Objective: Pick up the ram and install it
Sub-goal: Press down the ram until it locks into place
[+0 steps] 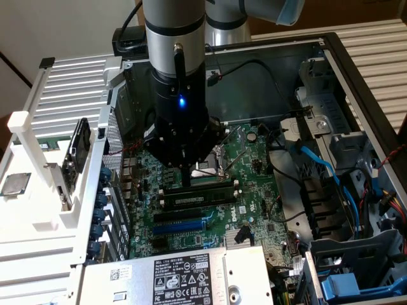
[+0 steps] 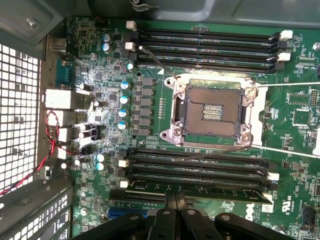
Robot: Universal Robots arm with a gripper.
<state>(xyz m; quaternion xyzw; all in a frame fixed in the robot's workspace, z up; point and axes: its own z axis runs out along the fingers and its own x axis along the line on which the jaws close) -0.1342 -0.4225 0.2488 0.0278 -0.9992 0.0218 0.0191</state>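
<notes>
Wrist view is showing the gripper (image 2: 175,210) with its black fingers (image 2: 170,200) pressed together over the ram (image 2: 200,190), which is lying in a memory slot (image 2: 200,172) beside the CPU socket (image 2: 212,107); whether they are pinching it is hard to tell. Exterior view is showing the fingertips below the arm's bulk, above the ram (image 1: 197,198) on the motherboard (image 1: 254,190), near the blue slot (image 1: 181,226).

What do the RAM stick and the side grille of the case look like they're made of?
The ram: a dark circuit board, likely fibreglass laminate, matte, with black chips and a pale paper-like label. The side grille: probably painted or plated sheet metal, judging by its regular punched holes and grey sheen.
</notes>
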